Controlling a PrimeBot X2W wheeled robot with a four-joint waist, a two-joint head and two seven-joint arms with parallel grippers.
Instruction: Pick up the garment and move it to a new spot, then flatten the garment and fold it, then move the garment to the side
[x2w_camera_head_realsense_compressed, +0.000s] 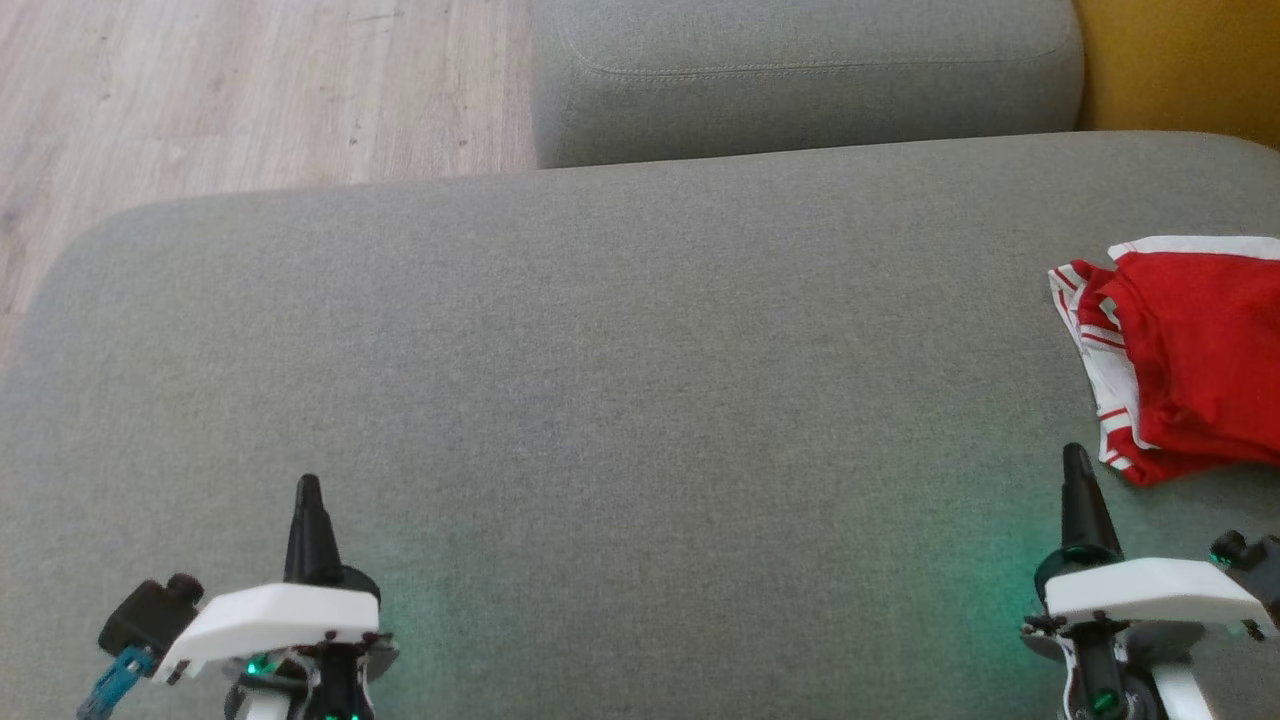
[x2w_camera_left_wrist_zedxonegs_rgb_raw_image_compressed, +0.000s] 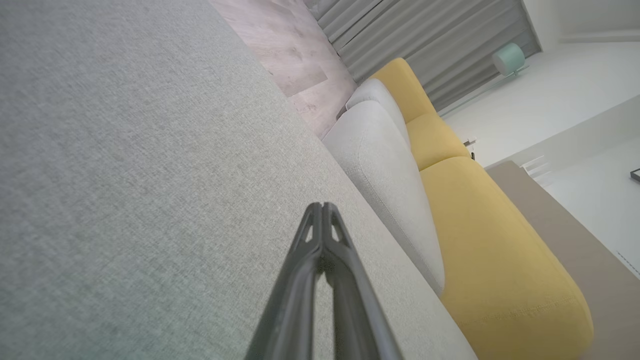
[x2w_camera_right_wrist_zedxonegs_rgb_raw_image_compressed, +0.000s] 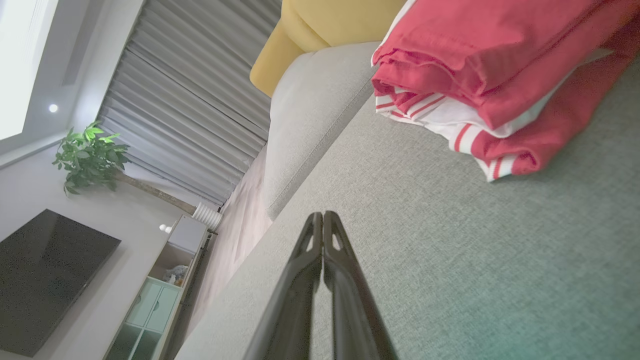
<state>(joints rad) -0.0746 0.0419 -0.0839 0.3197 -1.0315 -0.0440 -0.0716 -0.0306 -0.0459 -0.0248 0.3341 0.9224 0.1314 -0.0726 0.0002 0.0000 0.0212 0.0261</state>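
Observation:
A red garment (x2w_camera_head_realsense_compressed: 1195, 360) with white striped trim lies folded in a small stack at the right edge of the grey cushion (x2w_camera_head_realsense_compressed: 620, 350), partly cut off by the head view's border. The right wrist view shows the garment (x2w_camera_right_wrist_zedxonegs_rgb_raw_image_compressed: 480, 65) as layered red and white folds resting on the cushion. My right gripper (x2w_camera_head_realsense_compressed: 1075, 462) sits just left of and below the garment, apart from it, fingers pressed together and empty (x2w_camera_right_wrist_zedxonegs_rgb_raw_image_compressed: 323, 216). At the lower left my left gripper (x2w_camera_head_realsense_compressed: 308, 487) is shut too, with nothing in it (x2w_camera_left_wrist_zedxonegs_rgb_raw_image_compressed: 321, 206), hovering over bare cushion.
A second grey cushion (x2w_camera_head_realsense_compressed: 800, 70) lies beyond the far edge, with yellow upholstery (x2w_camera_head_realsense_compressed: 1180, 60) at the top right. Wooden floor (x2w_camera_head_realsense_compressed: 250, 90) shows at the upper left. A TV, a plant and a cabinet stand in the room behind.

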